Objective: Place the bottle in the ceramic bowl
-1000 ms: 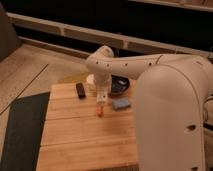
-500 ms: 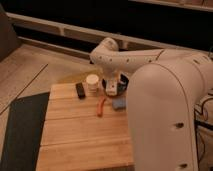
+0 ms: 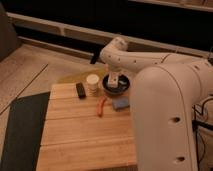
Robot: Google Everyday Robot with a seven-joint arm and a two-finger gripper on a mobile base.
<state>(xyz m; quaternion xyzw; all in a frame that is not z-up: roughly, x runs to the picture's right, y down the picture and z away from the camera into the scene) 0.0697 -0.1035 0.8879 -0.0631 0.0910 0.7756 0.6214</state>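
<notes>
The dark blue-black ceramic bowl [image 3: 125,88] sits at the far side of the wooden table [image 3: 80,135]. My gripper [image 3: 115,81] hangs from the white arm directly over the bowl, pointing down into it. It is shut.
A squat white round container [image 3: 92,83] stands just left of the bowl, with a small black block [image 3: 80,90] left of that. An orange object [image 3: 101,106] and a blue object [image 3: 120,103] lie in front of the bowl. The large white arm body fills the right side.
My gripper has moved from near the orange object, back and to the right, to a spot over the bowl.
</notes>
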